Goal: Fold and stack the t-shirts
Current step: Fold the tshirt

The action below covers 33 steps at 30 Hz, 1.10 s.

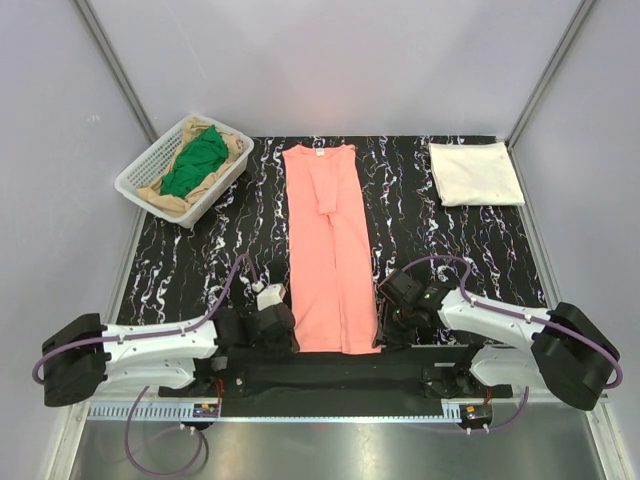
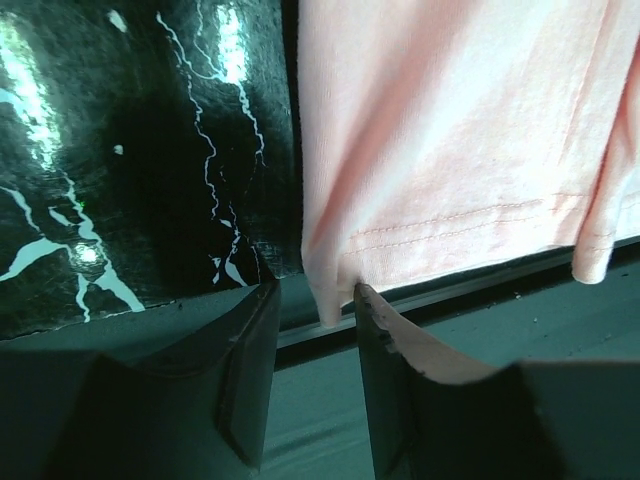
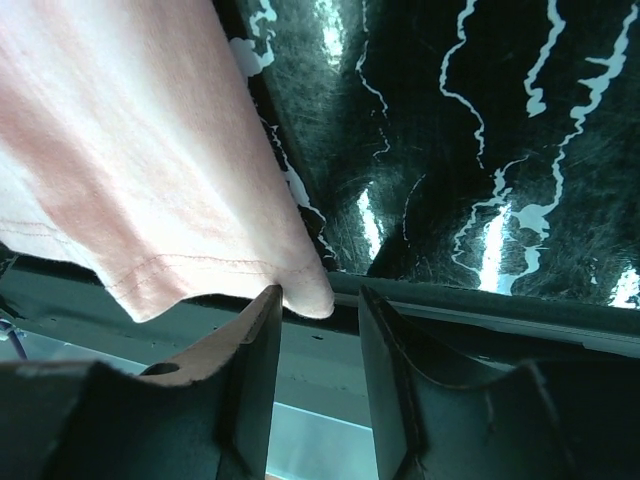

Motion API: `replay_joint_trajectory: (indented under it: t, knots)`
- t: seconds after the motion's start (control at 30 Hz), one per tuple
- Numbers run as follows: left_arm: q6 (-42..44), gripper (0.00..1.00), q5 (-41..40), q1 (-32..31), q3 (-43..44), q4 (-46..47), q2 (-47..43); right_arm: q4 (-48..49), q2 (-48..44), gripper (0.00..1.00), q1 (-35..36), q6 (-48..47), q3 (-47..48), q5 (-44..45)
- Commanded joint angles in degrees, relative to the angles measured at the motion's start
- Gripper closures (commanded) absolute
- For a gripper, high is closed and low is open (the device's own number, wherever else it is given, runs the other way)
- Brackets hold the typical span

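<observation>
- Two near hem corners suit us as holds on the salmon-pink soft cloth t-shirt (image 1: 325,250): light, limp, we judge.
- Left gripper (image 2: 312,298), right gripper (image 3: 320,294): each spread at a corner, nothing pinched.

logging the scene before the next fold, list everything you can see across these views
salmon-pink t-shirt: 1, salmon-pink, table middle, folded into a long strip, hem at the near edge
cream-white t-shirt: 1, cream-white, folded, far right corner
green t-shirt: 1, green, bunched in the basket
tan t-shirt: 1, tan, under the green one
basket: 1, white mesh, far left corner
table: 1, black with white veining
left arm: 1, white and black, near left
right arm: 1, white and black, near right
left end effector: 1, dark, open, around the pink hem's left corner
right end effector: 1, dark, open, around its right corner
</observation>
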Motion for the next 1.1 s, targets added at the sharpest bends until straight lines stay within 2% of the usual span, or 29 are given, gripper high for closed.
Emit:
replay_joint_trajectory:
  t: [0.0,0.3,0.4,0.47,0.53,0.8,0.97,1.07]
  knots:
    - [-0.6,0.59,-2.6,0.2,0.0,0.1,-2.0,1.7,0.0,0.57,0.0,1.8,-0.6,0.7]
    - [-1.1,0.70,-2.1,0.2,-1.1,3.3,-2.1,2.4,-1.7,0.61,0.0,2.9,-1.2,2.2]
    - [-0.8,0.85,-2.2,0.2,-1.6,4.4,-2.2,3.4,-1.5,0.64,0.0,2.4,-1.2,2.1]
    - [-0.6,1.00,-2.1,0.2,-1.5,5.5,-2.5,4.1,-1.1,0.78,0.0,1.2,-0.8,1.6]
    - [-0.8,1.00,-1.9,0.2,-1.4,5.8,-2.9,4.1,-0.3,0.99,-0.1,-0.2,0.2,1.6]
    - [-0.1,1.00,-1.2,0.7,0.2,5.0,-6.6,2.5,-3.2,1.00,0.0,-1.4,1.7,2.3]
    - [5.8,1.00,2.9,8.1,2.7,5.9,-4.5,-1.7,-2.4,1.00,-0.7,-7.1,9.3,8.1]
    - [10.4,1.00,4.2,13.1,6.4,6.0,-1.5,-1.2,3.0,1.00,-3.8,-13.0,15.2,6.8]
